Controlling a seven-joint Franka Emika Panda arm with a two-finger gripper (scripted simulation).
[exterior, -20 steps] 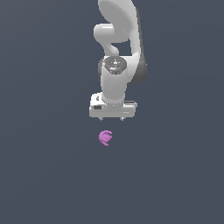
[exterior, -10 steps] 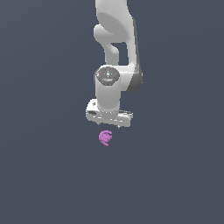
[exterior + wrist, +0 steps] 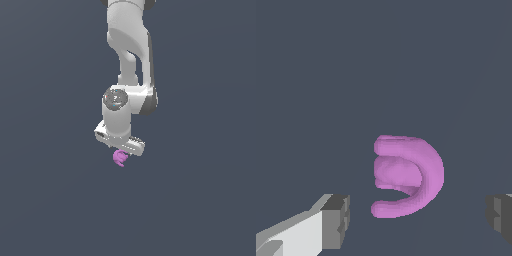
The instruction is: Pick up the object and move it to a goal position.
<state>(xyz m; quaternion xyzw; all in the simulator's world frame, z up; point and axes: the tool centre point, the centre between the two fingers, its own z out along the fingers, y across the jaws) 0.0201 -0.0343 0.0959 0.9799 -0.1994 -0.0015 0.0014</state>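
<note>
The object (image 3: 120,158) is a small magenta-purple curled lump lying on the dark grey floor, just under the white gripper (image 3: 121,150) in the exterior view. In the wrist view the object (image 3: 408,175) fills the middle, its curved back turned toward one fingertip (image 3: 499,216) and its prongs toward the other fingertip (image 3: 336,221). The gripper (image 3: 417,220) is open, its two fingers standing wide apart on either side of the object without touching it. In the exterior view the gripper body hides the fingertips and the top of the object.
The floor (image 3: 200,200) is a plain dark grey surface with nothing else on it. The white arm (image 3: 130,50) rises from the gripper to the top edge of the exterior view.
The arm has come down and its wrist has turned; the gripper now sits right over the object, with the gap seen earlier closed. The object has not moved.
</note>
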